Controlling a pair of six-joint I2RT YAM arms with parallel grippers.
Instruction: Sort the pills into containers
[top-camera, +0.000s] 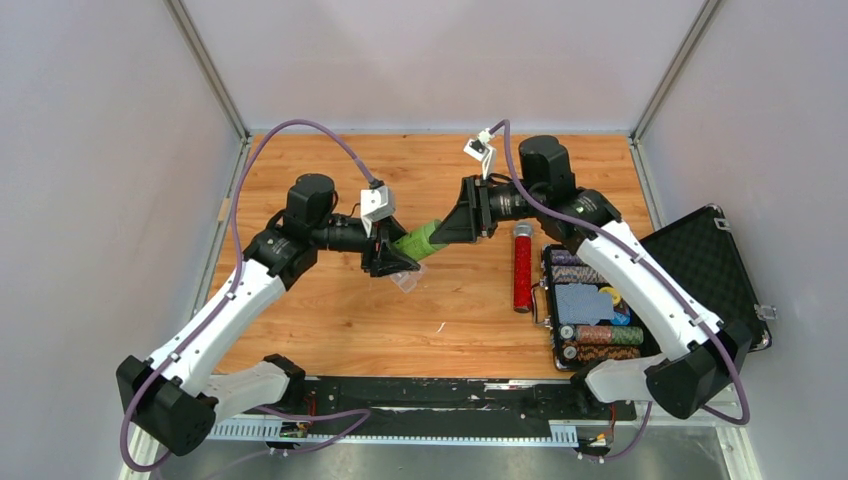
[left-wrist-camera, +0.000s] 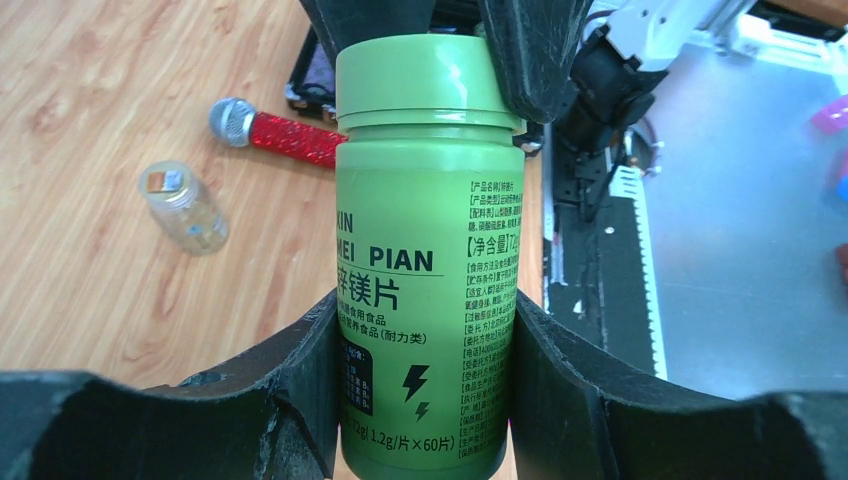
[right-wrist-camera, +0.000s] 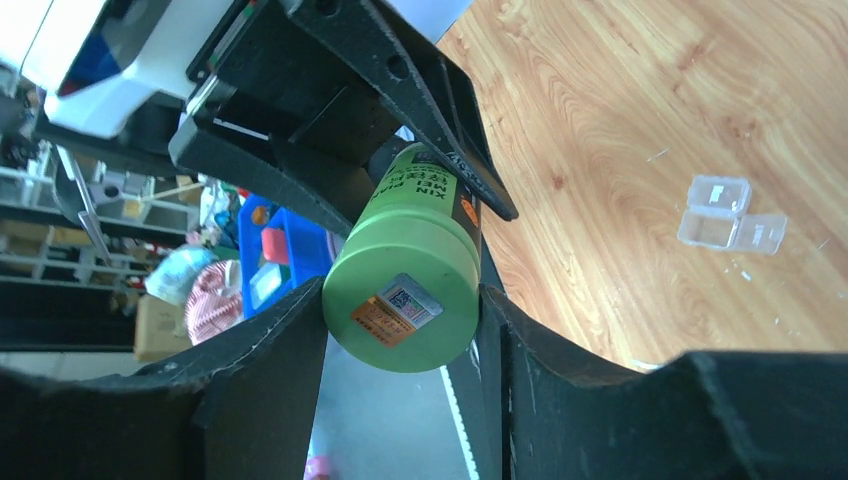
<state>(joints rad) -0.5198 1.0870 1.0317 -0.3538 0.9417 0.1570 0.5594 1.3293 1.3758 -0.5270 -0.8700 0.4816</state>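
Early stage: cap (left-wrist-camera: 425, 85) still on, no pills out. Left gripper (top-camera: 398, 255) clamps the smooth green plastic bottle (left-wrist-camera: 425, 200), a cylinder, by its body. Right gripper (top-camera: 445, 232) pinches the cap end, mid-air. Tiny clear squarish box (right-wrist-camera: 730, 213) lies open on the wood-grain table (top-camera: 330, 310). Uncapping and sorting remain.

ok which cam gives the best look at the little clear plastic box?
Right wrist: the clear plastic box lies whole and unobstructed on the wooden table. Top external shows it only as a faint pale patch just below the left gripper. Left wrist doesn't show it; the green bottle takes up the middle of that view.
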